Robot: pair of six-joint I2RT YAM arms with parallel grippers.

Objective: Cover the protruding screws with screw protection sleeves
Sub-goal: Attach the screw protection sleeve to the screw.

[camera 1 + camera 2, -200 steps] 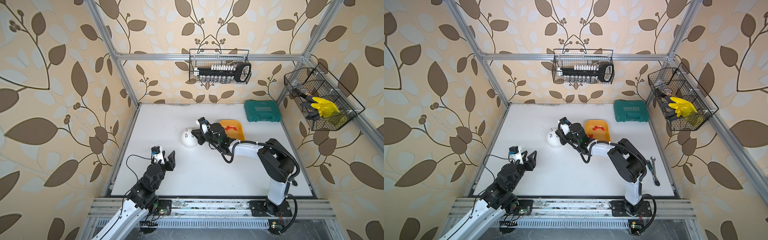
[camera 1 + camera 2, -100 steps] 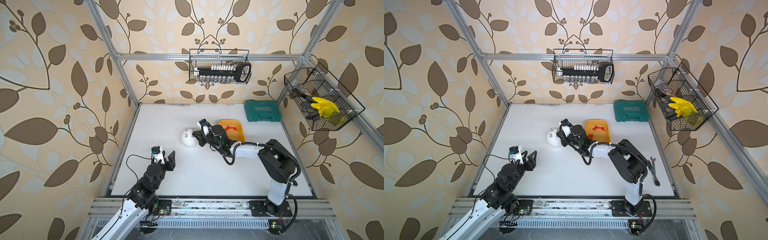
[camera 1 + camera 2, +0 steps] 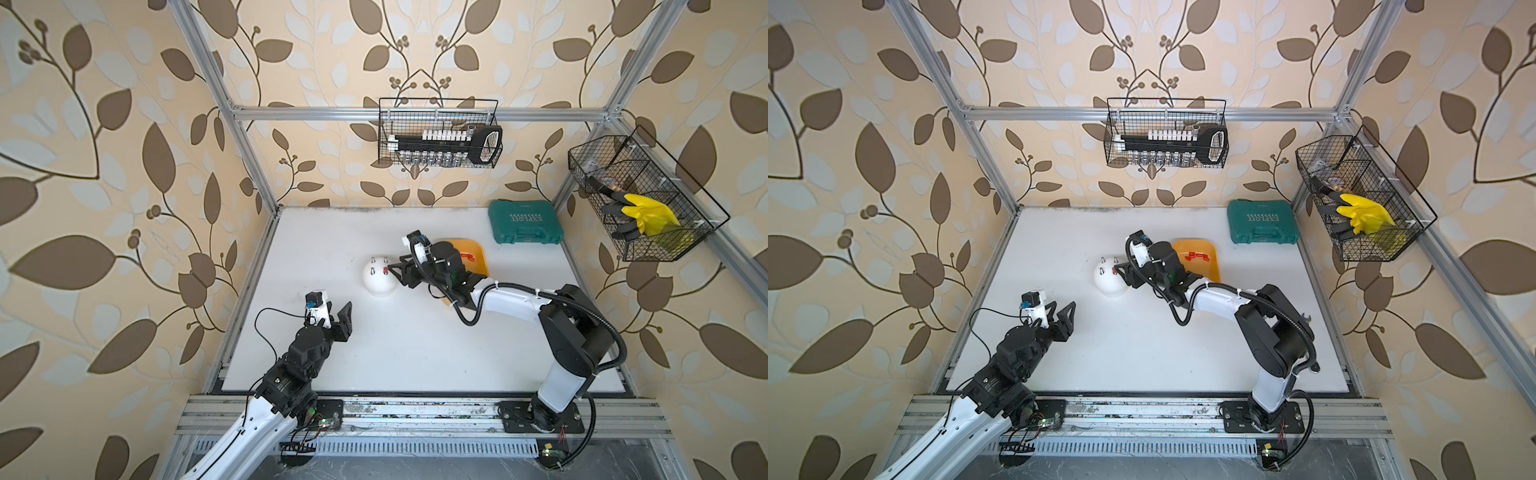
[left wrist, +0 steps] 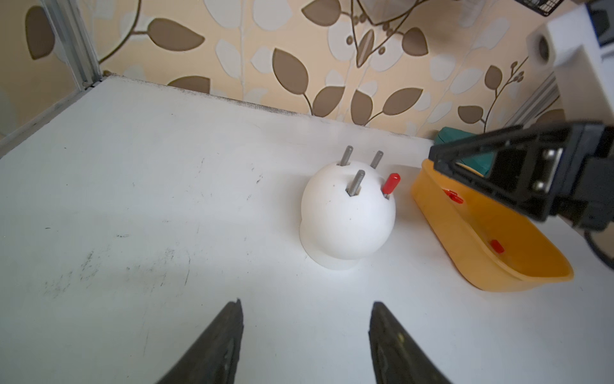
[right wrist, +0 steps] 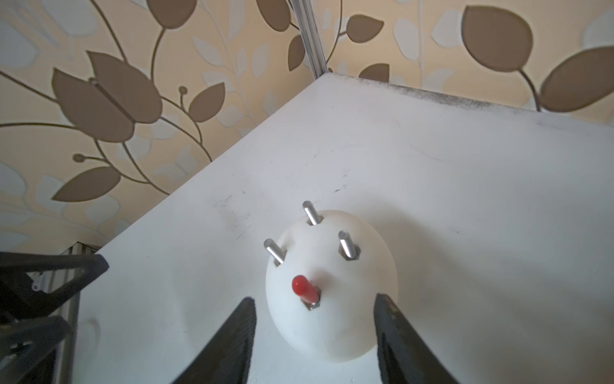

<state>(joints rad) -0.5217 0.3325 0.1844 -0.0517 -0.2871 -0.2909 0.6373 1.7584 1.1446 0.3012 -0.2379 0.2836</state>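
Two jaws of my right gripper (image 5: 315,299) stand apart and empty, flanking the white dome (image 5: 352,309). Just ahead of the gap between them, the fitted red sleeve (image 5: 304,290) sits tilted on its screw. If I pull away crooked, a jaw could clip it and knock it loose or tip the dome. Beyond it stand three bare screws (image 5: 312,213). My left gripper (image 4: 305,303), also spread and empty, hangs well apart. Spare sleeves (image 4: 496,246) lie in the yellow tray (image 4: 481,266).

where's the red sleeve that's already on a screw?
The red sleeve sits mid-table in both top views, capping the white dome's screw nearest the yellow-orange tray, just ahead of the open right gripper.
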